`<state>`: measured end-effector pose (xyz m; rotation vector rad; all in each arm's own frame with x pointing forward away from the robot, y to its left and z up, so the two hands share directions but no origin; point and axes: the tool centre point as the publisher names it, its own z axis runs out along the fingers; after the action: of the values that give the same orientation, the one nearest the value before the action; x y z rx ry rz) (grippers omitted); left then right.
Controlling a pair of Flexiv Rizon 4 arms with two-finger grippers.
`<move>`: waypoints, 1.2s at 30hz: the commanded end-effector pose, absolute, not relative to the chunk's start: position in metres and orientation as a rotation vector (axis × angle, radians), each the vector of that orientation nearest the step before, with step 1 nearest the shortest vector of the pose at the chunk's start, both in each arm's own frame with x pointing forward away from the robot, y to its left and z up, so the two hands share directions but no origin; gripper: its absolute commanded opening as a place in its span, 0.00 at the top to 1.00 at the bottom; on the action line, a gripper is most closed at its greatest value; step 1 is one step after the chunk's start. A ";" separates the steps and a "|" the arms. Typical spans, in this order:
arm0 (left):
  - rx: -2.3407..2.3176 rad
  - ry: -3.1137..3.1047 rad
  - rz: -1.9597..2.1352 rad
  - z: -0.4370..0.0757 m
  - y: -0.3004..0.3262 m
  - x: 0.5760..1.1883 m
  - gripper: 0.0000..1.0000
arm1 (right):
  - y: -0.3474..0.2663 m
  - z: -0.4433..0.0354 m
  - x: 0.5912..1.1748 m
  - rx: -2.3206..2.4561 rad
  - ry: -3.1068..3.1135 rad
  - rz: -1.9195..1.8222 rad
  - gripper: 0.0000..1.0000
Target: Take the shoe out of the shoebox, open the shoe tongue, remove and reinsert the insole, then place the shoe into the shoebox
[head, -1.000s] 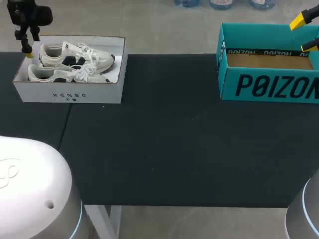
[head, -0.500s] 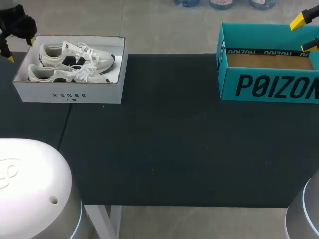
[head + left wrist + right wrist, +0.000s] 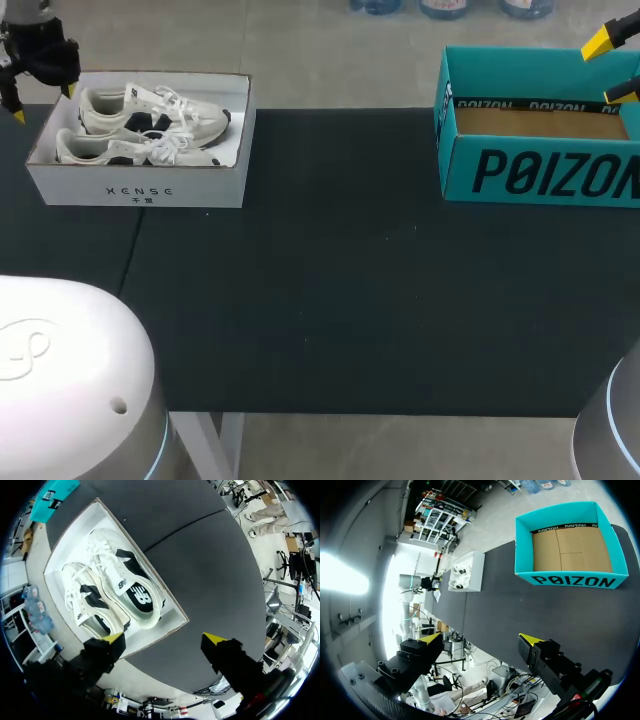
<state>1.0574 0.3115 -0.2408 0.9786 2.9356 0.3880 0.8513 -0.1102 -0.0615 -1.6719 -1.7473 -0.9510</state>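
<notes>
arm bases [image 3: 70, 380]: white, rounded, pale blue light rings | jaws: black, blocky, bolted, yellow tips [image 3: 216, 639]

A pair of white sneakers [image 3: 140, 128] with black panels and white laces stands upright, one beside the other, toes toward the desk's [image 3: 330, 300] middle. They sit inside an open white shoebox [image 3: 140, 188] at the far left. An open teal box [image 3: 545, 175] with a bare brown cardboard floor stands at the far right, well apart.
</notes>
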 end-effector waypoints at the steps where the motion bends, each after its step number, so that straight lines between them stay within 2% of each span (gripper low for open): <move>1: 0.981 2.938 0.387 -0.241 0.312 1.058 0.00 | -0.110 -0.062 0.853 -1.673 -1.749 -0.946 0.00; 8: 0.940 2.893 0.085 -0.230 0.302 1.061 0.00 | -0.110 -0.062 0.853 -1.673 -1.749 -0.946 0.00; 16: 1.056 2.962 0.010 -0.227 0.299 1.066 0.00 | -0.110 -0.062 0.853 -1.673 -1.749 -0.946 0.00; 22: 1.409 2.894 0.023 -0.233 0.308 1.074 0.00 | -0.110 -0.062 0.853 -1.673 -1.749 -0.946 0.00; 28: 1.867 2.481 -0.043 -0.237 0.312 1.074 0.00 | -0.110 -0.062 0.853 -1.673 -1.749 -0.946 0.00; 36: 2.161 2.236 0.002 -0.239 0.316 1.075 0.00 | -0.110 -0.062 0.853 -1.673 -1.749 -0.946 0.00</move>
<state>1.0800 0.3127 -0.2377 1.8479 2.5462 -0.0250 0.8513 -0.1102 -0.0615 -1.6719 -1.7473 -0.9511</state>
